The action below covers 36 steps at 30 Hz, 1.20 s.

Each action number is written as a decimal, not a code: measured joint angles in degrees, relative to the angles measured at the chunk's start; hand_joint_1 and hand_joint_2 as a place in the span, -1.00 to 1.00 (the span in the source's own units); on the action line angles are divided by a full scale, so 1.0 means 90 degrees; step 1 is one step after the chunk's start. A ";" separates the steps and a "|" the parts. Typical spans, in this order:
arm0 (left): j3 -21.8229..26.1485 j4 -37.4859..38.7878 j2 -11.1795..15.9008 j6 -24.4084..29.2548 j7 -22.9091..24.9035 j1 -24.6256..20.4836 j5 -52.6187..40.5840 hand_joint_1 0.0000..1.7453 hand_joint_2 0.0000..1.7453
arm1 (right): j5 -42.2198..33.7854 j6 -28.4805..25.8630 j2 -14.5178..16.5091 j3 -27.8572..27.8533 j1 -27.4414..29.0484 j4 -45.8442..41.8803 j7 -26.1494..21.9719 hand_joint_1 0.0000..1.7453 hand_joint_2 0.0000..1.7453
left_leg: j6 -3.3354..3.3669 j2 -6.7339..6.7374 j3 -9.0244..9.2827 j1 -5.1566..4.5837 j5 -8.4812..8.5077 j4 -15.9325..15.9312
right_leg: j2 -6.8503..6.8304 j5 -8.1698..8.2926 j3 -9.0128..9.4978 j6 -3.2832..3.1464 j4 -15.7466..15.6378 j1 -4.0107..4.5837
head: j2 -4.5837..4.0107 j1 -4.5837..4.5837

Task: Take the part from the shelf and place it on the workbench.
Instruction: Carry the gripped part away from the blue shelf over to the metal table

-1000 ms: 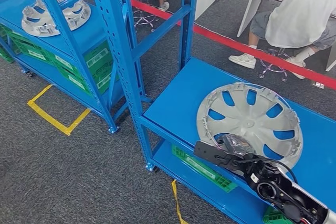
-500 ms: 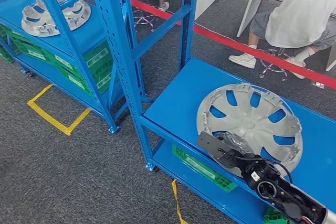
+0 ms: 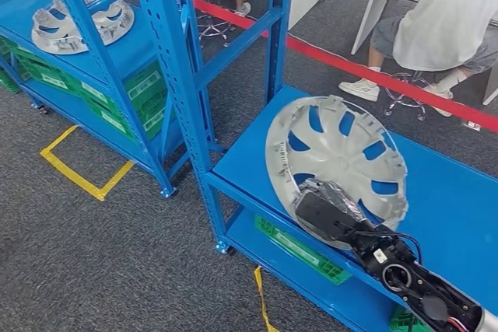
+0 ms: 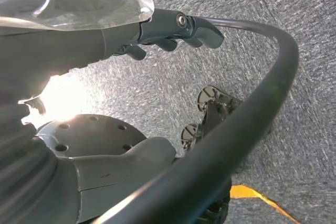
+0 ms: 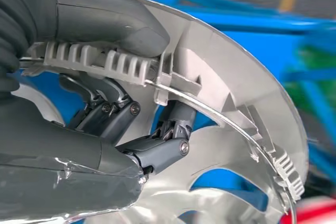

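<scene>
Head view: right hand (image 3: pixel 327 217) grips the tilted wheel cover (image 3: pixel 334 162) beside a blue upright (image 3: pixel 176 75).

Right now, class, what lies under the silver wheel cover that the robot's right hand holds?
The blue shelf shows beneath the tilted wheel cover and through its openings. The right hand grips the near rim, hiding the shelf edge there. Fingers reach under the rim.

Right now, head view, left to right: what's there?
Hubcaps on the far shelf → yellow floor tape → blue upright → hubcap held by the right hand → seated person.
</scene>
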 joint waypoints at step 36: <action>0.0013 0.0000 -0.0026 0.0032 -0.0009 0.0002 -0.0074 -1.00 1.00 | -0.1356 0.0243 0.0880 -0.0669 -0.0030 -0.1271 -0.3118 1.00 1.00 | -0.0001 -0.0001 -0.0002 0.0000 -0.0001 0.0000 | -0.0003 -0.0002 -0.0001 -0.0002 0.0000 -0.0001 | 0.0000 0.0000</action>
